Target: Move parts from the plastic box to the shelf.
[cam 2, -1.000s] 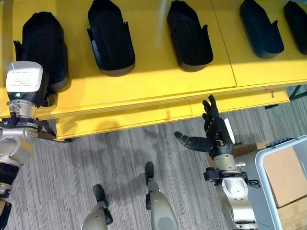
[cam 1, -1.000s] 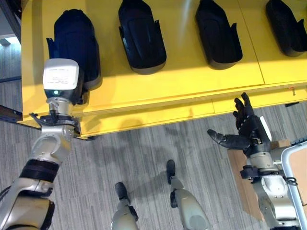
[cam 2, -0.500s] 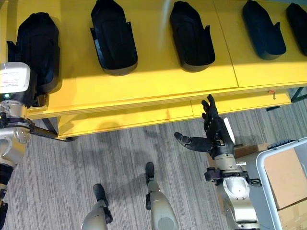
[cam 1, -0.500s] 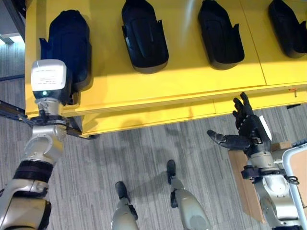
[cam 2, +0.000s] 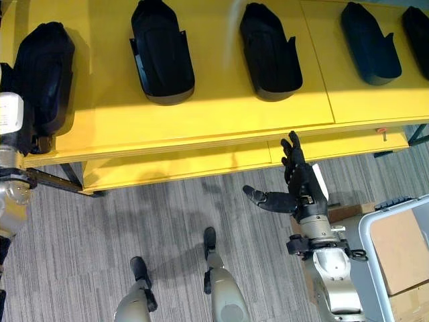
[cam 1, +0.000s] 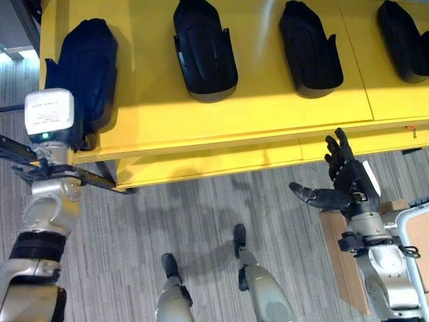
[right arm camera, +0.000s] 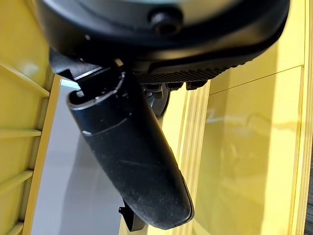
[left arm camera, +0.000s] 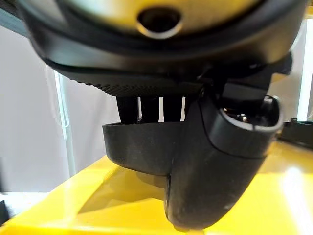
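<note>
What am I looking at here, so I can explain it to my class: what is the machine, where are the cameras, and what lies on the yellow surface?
This is a walking robot with two arms. Two pictures come from cameras in its head, looking down. The other two come from a camera on each wrist, very close to the hand. Black parts lie in a row on a yellow shelf. The left hand is at the leftmost part; whether it grips it is unclear. The right hand is open and empty, above the floor. A plastic box stands at the robot's right.
</note>
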You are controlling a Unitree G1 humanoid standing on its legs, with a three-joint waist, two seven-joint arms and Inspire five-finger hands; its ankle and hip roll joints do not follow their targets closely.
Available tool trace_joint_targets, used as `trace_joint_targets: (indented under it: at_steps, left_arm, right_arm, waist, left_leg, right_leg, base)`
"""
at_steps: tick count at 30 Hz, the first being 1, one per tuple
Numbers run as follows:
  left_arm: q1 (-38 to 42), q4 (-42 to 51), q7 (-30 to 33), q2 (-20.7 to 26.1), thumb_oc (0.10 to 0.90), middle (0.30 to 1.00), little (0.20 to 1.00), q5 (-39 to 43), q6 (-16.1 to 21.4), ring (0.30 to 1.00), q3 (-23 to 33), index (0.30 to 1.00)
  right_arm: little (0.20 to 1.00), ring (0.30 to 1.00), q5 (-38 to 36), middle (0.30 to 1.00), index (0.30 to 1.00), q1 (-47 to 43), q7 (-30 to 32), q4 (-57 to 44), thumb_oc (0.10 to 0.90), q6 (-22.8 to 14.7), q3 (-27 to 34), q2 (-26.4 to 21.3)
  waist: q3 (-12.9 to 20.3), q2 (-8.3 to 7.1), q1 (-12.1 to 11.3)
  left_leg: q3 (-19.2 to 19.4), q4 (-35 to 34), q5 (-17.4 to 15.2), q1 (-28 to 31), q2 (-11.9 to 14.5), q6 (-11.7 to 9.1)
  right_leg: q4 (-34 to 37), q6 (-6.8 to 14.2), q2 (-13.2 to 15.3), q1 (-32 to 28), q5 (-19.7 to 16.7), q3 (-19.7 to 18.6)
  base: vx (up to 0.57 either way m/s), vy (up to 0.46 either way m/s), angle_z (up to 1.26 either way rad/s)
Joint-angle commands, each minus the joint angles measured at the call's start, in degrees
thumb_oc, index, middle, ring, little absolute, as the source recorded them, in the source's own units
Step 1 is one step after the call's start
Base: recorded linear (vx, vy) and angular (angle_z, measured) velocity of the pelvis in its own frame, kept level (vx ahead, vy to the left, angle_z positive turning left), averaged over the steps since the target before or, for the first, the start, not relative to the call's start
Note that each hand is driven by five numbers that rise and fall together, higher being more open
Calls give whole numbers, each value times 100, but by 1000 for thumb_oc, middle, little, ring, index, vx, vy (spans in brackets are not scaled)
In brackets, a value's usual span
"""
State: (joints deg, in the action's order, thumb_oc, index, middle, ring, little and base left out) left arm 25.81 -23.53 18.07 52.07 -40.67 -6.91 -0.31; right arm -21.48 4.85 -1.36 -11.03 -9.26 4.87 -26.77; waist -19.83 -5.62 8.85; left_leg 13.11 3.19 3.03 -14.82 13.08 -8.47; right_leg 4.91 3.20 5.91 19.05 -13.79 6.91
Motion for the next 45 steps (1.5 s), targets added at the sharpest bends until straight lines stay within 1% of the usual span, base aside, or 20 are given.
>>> trace_joint_targets:
  at_steps: [1, 8, 12, 18, 20, 21, 22, 25, 26, 27, 28, 30, 36, 39, 45]
  left_arm:
    - [-138, -550, -47, 741, 400, 300, 300, 105, -482, 300, 429, 300]
    - [-122, -715, 18, 708, 400, 300, 300, 321, -492, 300, 520, 300]
    - [-373, -327, 133, 690, 400, 300, 300, 316, -457, 300, 815, 300]
    - [-395, 262, 442, 799, 400, 300, 300, 189, -306, 300, 1013, 300]
    - [-302, 357, 533, 873, 400, 300, 300, 121, -287, 300, 1023, 300]
    - [-250, 466, 552, 909, 400, 300, 300, 67, -280, 300, 1012, 300]
    - [-201, 488, 550, 927, 400, 300, 300, 45, -275, 300, 980, 300]
    - [-67, 459, 514, 993, 400, 300, 300, -80, -274, 300, 822, 300]
    - [-39, 439, 505, 1019, 400, 300, 300, -121, -270, 300, 777, 300]
    - [52, 389, 467, 1053, 400, 300, 300, -160, -254, 300, 663, 300]
    - [100, 358, 461, 1054, 400, 300, 300, -182, -240, 300, 585, 300]
    - [231, 196, 435, 1069, 400, 300, 300, -191, -233, 300, 392, 300]
    - [1062, -737, 255, 1219, 400, 300, 300, -7, -242, 300, -485, 300]
    - [1417, -1048, 218, 1245, 400, 300, 300, 84, -230, 300, -840, 300]
    - [1854, -1521, 150, 1283, 400, 300, 300, 236, -209, 300, -1298, 300]
  right_arm:
    - [1000, 1000, -162, 1000, 1000, -116, 23, -759, 900, -401, 738, -108]
    - [1000, 1000, -141, 1000, 1000, -107, 4, -801, 900, -383, 731, -92]
    - [1000, 1000, -114, 1000, 1000, -79, -9, -816, 900, -386, 799, -120]
    - [1000, 1000, -106, 1000, 1000, -110, 2, -775, 900, -399, 825, -162]
    - [1000, 1000, -96, 1000, 1000, -114, 2, -754, 900, -410, 807, -185]
    - [1000, 1000, -75, 1000, 1000, -113, 16, -756, 900, -418, 809, -194]
    - [1000, 1000, -64, 1000, 1000, -121, 14, -753, 900, -417, 810, -210]
    - [1000, 1000, -60, 1000, 1000, -122, 30, -746, 900, -411, 818, -220]
    - [1000, 1000, -56, 1000, 1000, -126, 32, -758, 900, -408, 812, -236]
    - [1000, 1000, -53, 1000, 1000, -124, 40, -775, 900, -416, 816, -247]
    - [1000, 1000, -61, 1000, 1000, -122, 43, -778, 900, -421, 814, -241]
    - [1000, 1000, -70, 1000, 1000, -137, 61, -784, 900, -442, 805, -245]
    - [1000, 1000, -127, 1000, 1000, -51, 91, -852, 900, -522, 713, -302]
    - [1000, 1000, -171, 1000, 1000, -26, 71, -866, 900, -543, 681, -320]
    - [1000, 1000, -209, 1000, 1000, -36, 94, -895, 900, -595, 659, -386]
  waist:
    - [279, -201, -134]
    - [262, -215, -143]
    - [283, -192, -180]
    - [342, -155, -201]
    - [381, -152, -183]
    - [355, -163, -180]
    - [403, -145, -169]
    - [417, -132, -156]
    - [389, -140, -141]
    - [391, -140, -130]
    - [426, -125, -124]
    - [417, -123, -110]
    - [416, -100, 3]
    - [430, -107, 22]
    - [428, -96, 49]
  left_leg:
    - [-266, 719, -460, -549, 58, 237]
    - [-283, 741, -461, -561, 54, 254]
    - [-301, 740, -464, -551, 62, 247]
    - [-322, 751, -491, -540, 41, 245]
    - [-324, 748, -473, -555, 40, 244]
    - [-260, 768, -366, -606, 34, 287]
    - [-320, 751, -476, -554, 39, 244]
    - [-317, 764, -481, -552, 39, 245]
    - [-252, 780, -367, -601, 37, 286]
    - [-250, 778, -366, -601, 41, 285]
    - [-310, 759, -477, -551, 45, 240]
    - [-304, 768, -472, -554, 52, 242]
    - [-264, 812, -459, -594, 70, 236]
    - [-250, 822, -452, -612, 78, 232]
    - [-257, 787, -417, -646, 72, 229]
  right_leg:
    - [-506, 498, 589, -668, 1221, 130]
    - [-528, 499, 584, -649, 1211, 114]
    - [-555, 482, 583, -656, 1238, 135]
    - [-579, 482, 576, -667, 1275, 128]
    - [-573, 487, 582, -661, 1264, 124]
    - [-584, 456, 599, -619, 1191, 172]
    - [-571, 490, 583, -663, 1272, 120]
    - [-576, 486, 584, -663, 1276, 108]
    - [-589, 456, 604, -615, 1194, 148]
    - [-585, 460, 607, -608, 1187, 141]
    - [-571, 492, 591, -650, 1262, 91]
    - [-577, 497, 589, -634, 1257, 78]
    - [-606, 515, 587, -579, 1252, 53]
    - [-612, 531, 597, -559, 1244, 45]
    - [-621, 553, 597, -524, 1238, 41]
  base:
    - [0, 0, 0]
    - [0, 0, 0]
    - [0, 0, 0]
    - [7, 7, 4]
    - [-39, 1, 1]
    - [0, 0, 0]
    - [11, 7, 4]
    - [7, 9, 3]
    - [-80, 7, 1]
    - [0, 0, 0]
    - [87, 9, -1]
    - [41, 1, -1]
    - [0, 0, 0]
    - [0, 0, 0]
    - [0, 0, 0]
